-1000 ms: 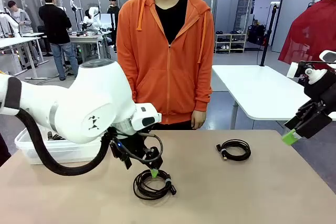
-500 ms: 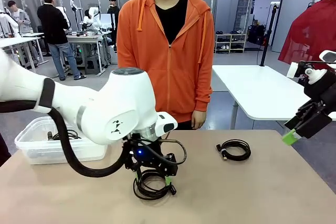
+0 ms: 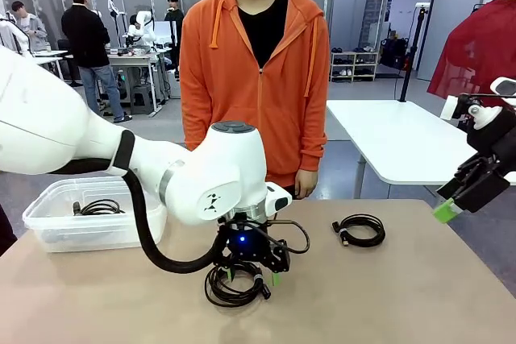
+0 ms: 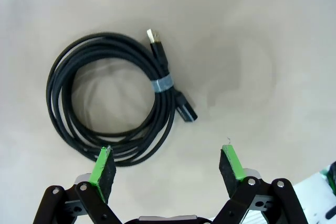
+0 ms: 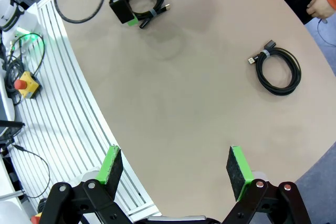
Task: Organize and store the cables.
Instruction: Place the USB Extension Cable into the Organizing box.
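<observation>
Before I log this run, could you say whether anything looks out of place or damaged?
Nothing stands out. The near cable below the open left claw and the far cable to its right lie flat, neatly coiled; a third cable sits inside the clear bin.

White arm [image 3: 218,187], blk hose [image 3: 169,266] (green-padded end effector [image 4: 167,163])
</observation>
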Tool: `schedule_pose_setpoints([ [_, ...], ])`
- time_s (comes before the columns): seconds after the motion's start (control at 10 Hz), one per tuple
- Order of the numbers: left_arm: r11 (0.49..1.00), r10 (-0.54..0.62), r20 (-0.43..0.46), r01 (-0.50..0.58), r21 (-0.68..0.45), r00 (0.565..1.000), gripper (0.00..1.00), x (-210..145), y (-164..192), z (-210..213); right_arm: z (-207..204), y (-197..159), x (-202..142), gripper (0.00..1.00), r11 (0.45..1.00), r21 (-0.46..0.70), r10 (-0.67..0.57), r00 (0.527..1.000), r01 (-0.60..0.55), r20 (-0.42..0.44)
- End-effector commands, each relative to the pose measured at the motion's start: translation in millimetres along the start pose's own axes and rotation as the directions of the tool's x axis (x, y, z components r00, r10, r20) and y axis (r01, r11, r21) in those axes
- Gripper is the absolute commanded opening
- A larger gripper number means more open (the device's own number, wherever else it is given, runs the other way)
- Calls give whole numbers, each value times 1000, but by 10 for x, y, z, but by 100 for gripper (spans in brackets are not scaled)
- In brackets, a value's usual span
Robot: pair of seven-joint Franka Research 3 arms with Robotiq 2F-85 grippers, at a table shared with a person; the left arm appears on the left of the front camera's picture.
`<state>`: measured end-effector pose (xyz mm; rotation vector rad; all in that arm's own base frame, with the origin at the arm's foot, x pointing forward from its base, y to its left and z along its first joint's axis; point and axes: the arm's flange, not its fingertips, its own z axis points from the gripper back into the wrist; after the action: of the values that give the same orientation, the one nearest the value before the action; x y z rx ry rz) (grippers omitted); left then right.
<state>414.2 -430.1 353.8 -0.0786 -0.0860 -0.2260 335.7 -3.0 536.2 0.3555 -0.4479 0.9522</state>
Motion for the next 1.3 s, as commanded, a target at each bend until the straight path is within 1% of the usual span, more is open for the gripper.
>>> schedule_pose_setpoints([
  [0.0,1000,15,-11,-15,26,1000,100,177,-115,-18,-6,12,12,100,1000,5,-9,1000,9,6],
  [0.7,999,-2,-41,4,54,999,100,355,-101,-247,-6,12,12,100,1000,5,-9,1000,9,6],
  [1.2,997,-14,18,12,76,1000,100,441,-42,-487,-6,12,12,100,1000,5,-9,1000,9,6],
])
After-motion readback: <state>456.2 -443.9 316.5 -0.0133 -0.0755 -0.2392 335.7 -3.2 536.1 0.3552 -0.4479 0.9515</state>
